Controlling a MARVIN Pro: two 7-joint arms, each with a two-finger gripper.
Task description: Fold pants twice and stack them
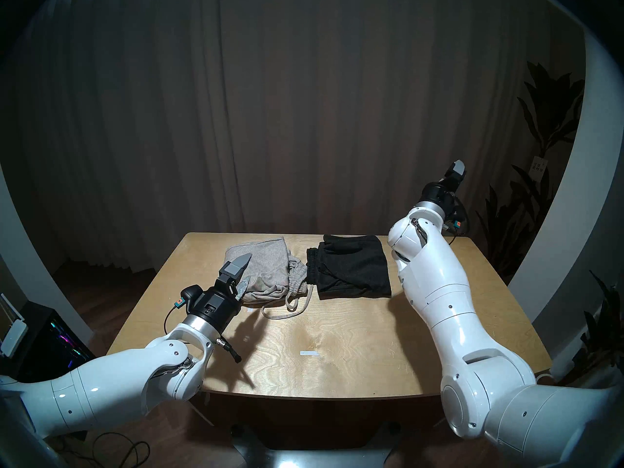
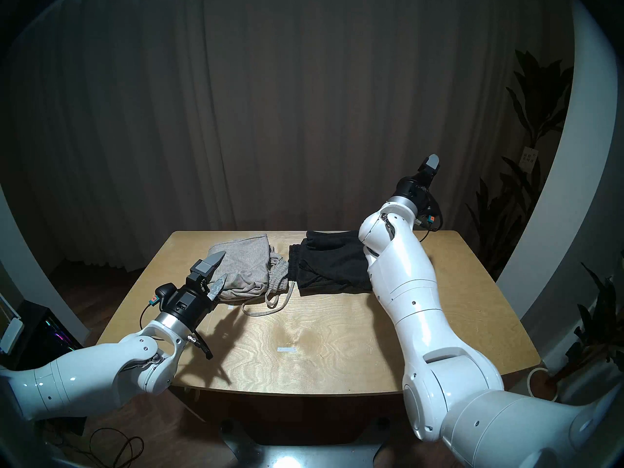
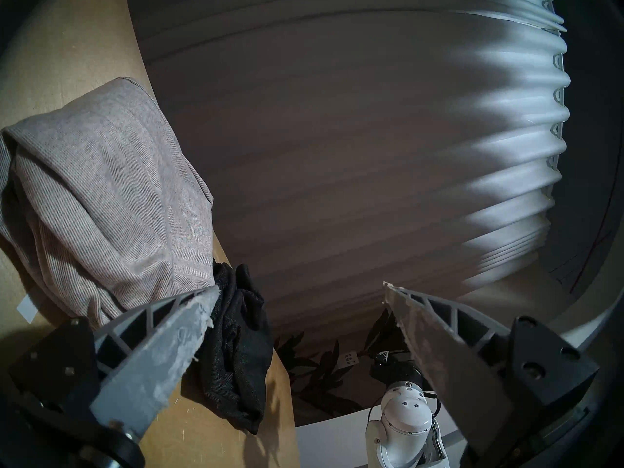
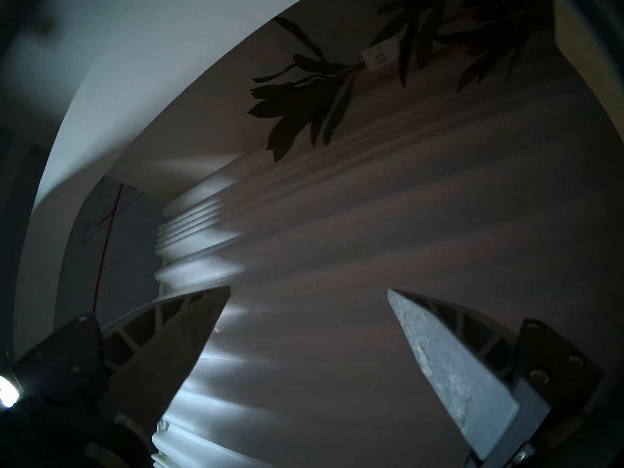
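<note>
We are looking down at a pale wooden table (image 1: pixel 337 339) where both pairs of pants are lying folded at the far half, side by side. The grey pants (image 1: pixel 261 271) are sitting on the left, their gathered waistband turned toward the middle and a pale drawstring (image 1: pixel 287 310) trailing in loops onto the bare wood in front. The black pants (image 1: pixel 351 271) are resting just to the right, their waistband edge meeting the grey one; from the head views we cannot tell whether the two are actually touching or only very close. They are not yet stacked.

We are holding our left gripper (image 1: pixel 243 270) level above the near-left edge of the grey pants, its jaws spread wide and gripping nothing; in the left wrist view the grey fabric (image 3: pixel 101 193) is filling the space beside one finger (image 3: pixel 162 349) while the black cloth (image 3: pixel 236 356) is showing beyond it.

We are carrying our right gripper (image 4: pixel 309 290) raised high past the table's far-right corner, pointing up toward the curtain (image 4: pixel 405 220) and a leafy plant (image 4: pixel 304 96). Its jaws are standing apart and empty as well. A small white strip of tape (image 1: pixel 309 353) is lying near the table's centre.
</note>
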